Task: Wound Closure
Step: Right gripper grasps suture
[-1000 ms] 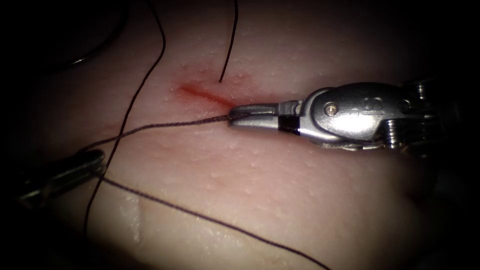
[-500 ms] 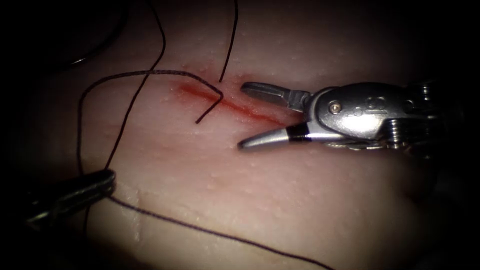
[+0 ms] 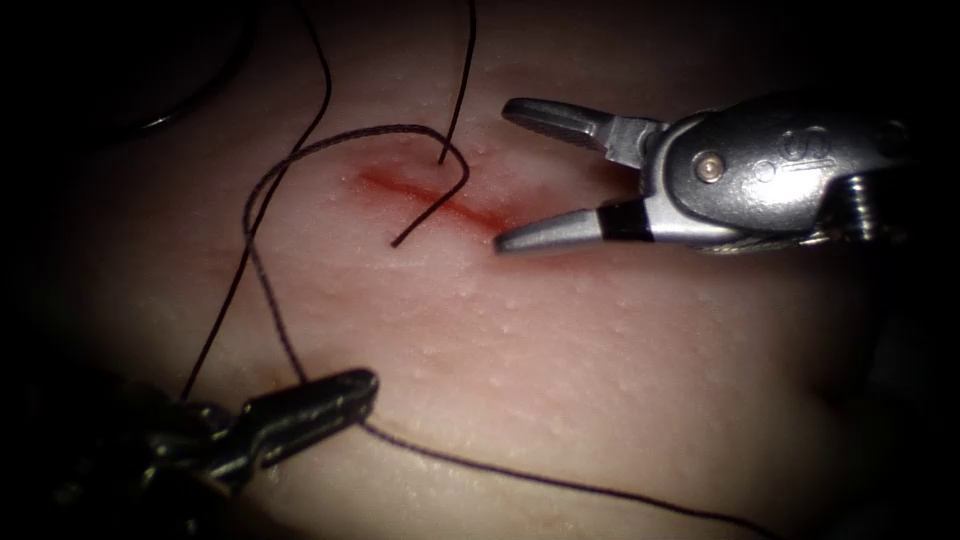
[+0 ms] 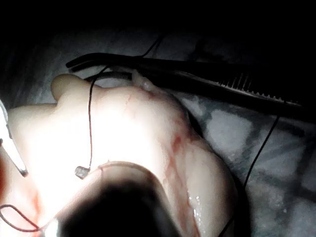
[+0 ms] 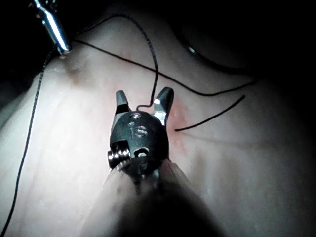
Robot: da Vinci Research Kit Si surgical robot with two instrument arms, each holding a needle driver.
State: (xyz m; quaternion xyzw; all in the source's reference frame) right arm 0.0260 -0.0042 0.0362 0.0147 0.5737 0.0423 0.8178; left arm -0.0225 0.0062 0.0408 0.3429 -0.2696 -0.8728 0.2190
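The right tool (image 3: pixel 515 175), jaws spread and empty after letting go of the thread, has lifted beside the cut (image 3: pixel 430 200), a cut thread end (image 3: pixel 425 222) before it; the left tool (image 3: pixel 330 395) grips thread (image 3: pixel 270 290); the needle shows in the dark at upper left.

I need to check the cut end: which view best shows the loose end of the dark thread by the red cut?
The endoscope view: the dark thread's loose end lies in full across the red cut. In the right wrist view it runs down between the right tool's open jaws.
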